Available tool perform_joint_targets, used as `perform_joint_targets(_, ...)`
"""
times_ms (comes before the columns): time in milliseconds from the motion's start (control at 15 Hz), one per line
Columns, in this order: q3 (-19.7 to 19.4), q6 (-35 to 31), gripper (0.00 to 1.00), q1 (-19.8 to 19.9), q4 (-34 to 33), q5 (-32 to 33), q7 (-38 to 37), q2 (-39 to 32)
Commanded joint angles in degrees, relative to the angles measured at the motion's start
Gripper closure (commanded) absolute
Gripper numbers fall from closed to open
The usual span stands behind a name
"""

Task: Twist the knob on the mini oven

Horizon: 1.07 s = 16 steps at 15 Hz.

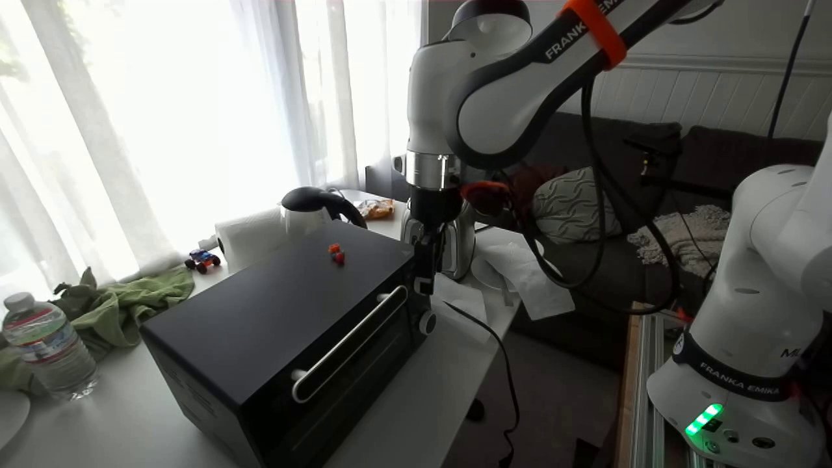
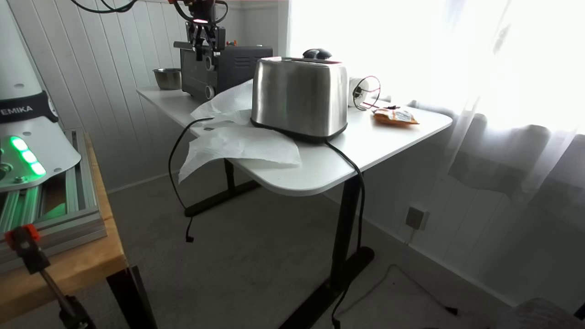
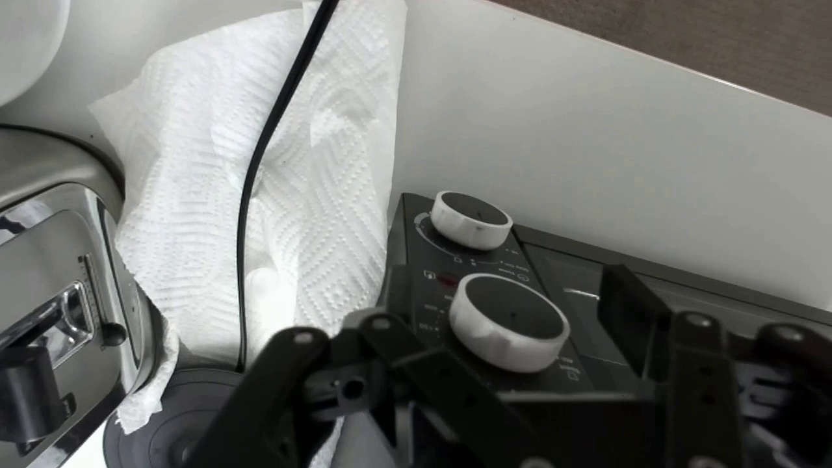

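On the white worktop (image 1: 426, 390), the matte black mini oven (image 1: 279, 299) sits with the stainless-steel toaster (image 2: 299, 98) near one end. And look at the fingers (image 3: 627, 309): parted wide, released, the upper knob (image 3: 509, 322) between them in the wrist view! Are they touching it? Can't tell. There's the lower knob (image 3: 471, 220), and paper towel sheets (image 3: 195, 136) between mini oven and toaster, black cord (image 3: 244, 214) running across them.

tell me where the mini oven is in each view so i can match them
In an exterior view: mini oven large, lower left of centre.
In an exterior view: mini oven upper left, partly behind the toaster.
Wrist view: mini oven lower right, cut off.
Shared landmark: the toaster, in all three views.
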State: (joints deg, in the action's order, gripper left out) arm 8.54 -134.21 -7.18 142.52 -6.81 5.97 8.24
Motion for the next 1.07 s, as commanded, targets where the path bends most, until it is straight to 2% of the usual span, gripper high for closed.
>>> perform_joint_targets(0, -0.9, -1.6, 0.56, -1.0, 0.0, -2.4, 2.5, -0.8)
perform_joint_targets(267, -1.2, -1.2, 0.84, -0.7, -0.1, -2.6, 3.0, -0.9)
perform_joint_targets(333, -1.4, -1.0, 0.88, -0.6, -0.1, -2.6, 3.4, -0.9)
perform_joint_targets(600, -2.4, -0.8, 0.91, -0.5, -0.2, -4.8, 5.7, -1.3)
perform_joint_targets(667, -2.6, -0.6, 0.49, -0.5, -0.1, -5.2, 5.6, -1.2)
perform_joint_targets(733, -2.7, -0.4, 0.52, -0.6, 0.0, -5.6, 5.6, -1.1)
perform_joint_targets(800, -2.7, -0.4, 0.51, -0.6, -0.1, -6.2, 5.3, -1.0)
perform_joint_targets(1000, -2.5, -0.6, 0.32, -0.7, 0.0, -7.7, 4.2, -0.7)
